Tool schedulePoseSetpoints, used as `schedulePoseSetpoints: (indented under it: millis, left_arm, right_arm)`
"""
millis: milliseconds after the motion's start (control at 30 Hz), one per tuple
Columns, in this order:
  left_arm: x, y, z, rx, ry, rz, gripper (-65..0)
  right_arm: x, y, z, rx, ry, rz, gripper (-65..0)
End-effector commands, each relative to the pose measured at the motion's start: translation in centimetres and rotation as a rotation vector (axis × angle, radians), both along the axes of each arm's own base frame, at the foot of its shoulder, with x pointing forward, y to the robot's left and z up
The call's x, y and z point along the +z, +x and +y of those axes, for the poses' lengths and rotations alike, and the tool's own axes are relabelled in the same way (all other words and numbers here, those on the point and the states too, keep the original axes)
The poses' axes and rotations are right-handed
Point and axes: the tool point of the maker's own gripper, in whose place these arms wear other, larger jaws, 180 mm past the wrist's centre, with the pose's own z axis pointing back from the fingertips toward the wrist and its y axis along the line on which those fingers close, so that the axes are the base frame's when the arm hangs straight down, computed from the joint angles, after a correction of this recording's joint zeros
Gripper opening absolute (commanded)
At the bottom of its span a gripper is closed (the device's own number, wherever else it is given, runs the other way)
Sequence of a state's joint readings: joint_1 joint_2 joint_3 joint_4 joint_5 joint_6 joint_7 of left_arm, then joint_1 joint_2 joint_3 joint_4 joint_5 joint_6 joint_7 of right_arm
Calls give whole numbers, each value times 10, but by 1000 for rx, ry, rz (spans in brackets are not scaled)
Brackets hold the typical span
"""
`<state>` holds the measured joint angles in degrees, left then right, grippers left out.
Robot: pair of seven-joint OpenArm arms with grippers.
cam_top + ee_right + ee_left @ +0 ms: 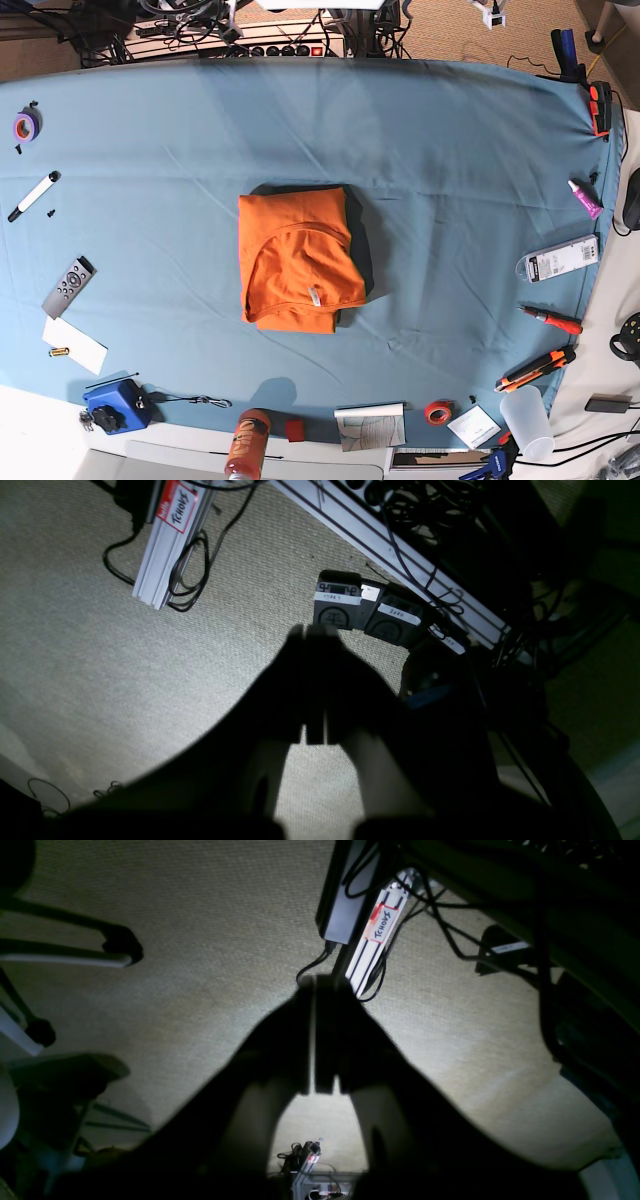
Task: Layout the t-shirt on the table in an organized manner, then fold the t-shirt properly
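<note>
The orange t-shirt [296, 260] lies folded into a compact, roughly rectangular bundle in the middle of the teal-blue table [450, 150], its small white label [314, 297] facing up near the front edge. Neither arm shows in the base view. In the left wrist view my left gripper [314, 987] is shut and empty, hanging over beige carpet. In the right wrist view my right gripper [306, 630] is also shut and empty over carpet.
Tools ring the table: marker [33, 195], remote [68, 286], blue box [115, 403], orange bottle [246, 445], plastic cup [528, 420], utility knife [535, 370], packet [557, 258]. On the floor are foot pedals [367, 610], a labelled aluminium rail [375, 940], cables and a chair base [75, 947].
</note>
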<state>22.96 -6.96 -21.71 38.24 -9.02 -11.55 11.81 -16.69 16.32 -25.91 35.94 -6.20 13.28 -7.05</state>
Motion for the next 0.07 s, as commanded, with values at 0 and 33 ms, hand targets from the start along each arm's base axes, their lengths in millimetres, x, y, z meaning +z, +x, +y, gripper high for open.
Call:
schedulePoseSetpoints:
  millis: [0,33]
  left_arm:
    - [1,2,5,-1,12,-17,-650]
    - [1,5,5,0,14,-26,-650]
  right_arm:
    - [1,1,-5,7,-8,-5,-650]
    - [1,1,-4,6,-7,-6,-650]
